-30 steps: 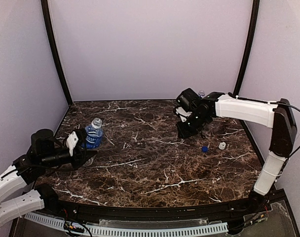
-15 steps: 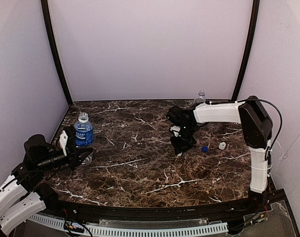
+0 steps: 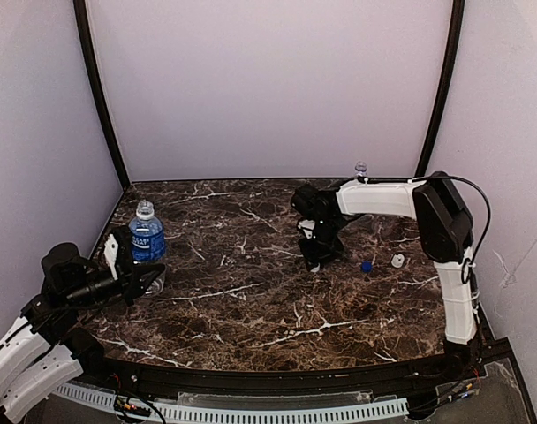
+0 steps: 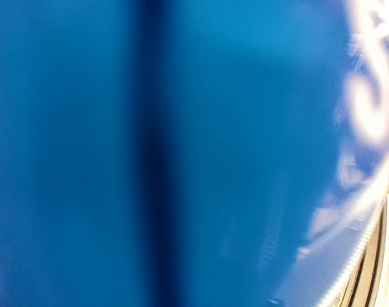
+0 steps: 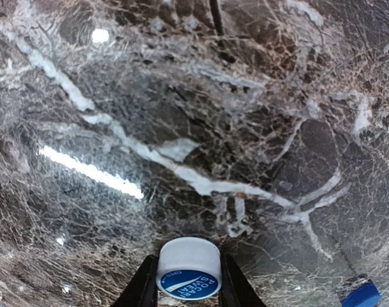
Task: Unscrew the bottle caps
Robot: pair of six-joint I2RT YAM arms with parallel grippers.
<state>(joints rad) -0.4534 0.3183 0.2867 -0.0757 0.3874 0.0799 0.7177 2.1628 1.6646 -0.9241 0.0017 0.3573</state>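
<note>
The right gripper (image 5: 189, 283) is pinched narrow on a white cap (image 5: 189, 263), its two dark fingers pressing either side of the cap's rim. The cap's printed top faces the wrist camera and it hangs just above the marble table (image 3: 251, 300). In the overhead view this gripper (image 3: 314, 260) points down at the table's middle-right. A blue cap (image 3: 366, 266) and a second white cap (image 3: 397, 260) lie loose on the surface to its right, near each other. The blue cap (image 5: 361, 296) also shows at the lower right corner of the wrist view. Far across the table, the left gripper (image 3: 138, 267) is clamped on the lower part of the blue-labelled bottle (image 3: 147, 240), holding it upright near the left edge. The label fills most of the left wrist view. This bottle's neck is bare. Another bottle (image 3: 360, 170) peeks out behind the right arm at the back. The step in hand looks like setting down the removed cap, likely the last of the three. Next, the right gripper needs to lower a little, ideally toward the two loose caps, and spread its fingers so the cap lands flat without rolling. Then the left gripper can release the bottle standing.
</note>
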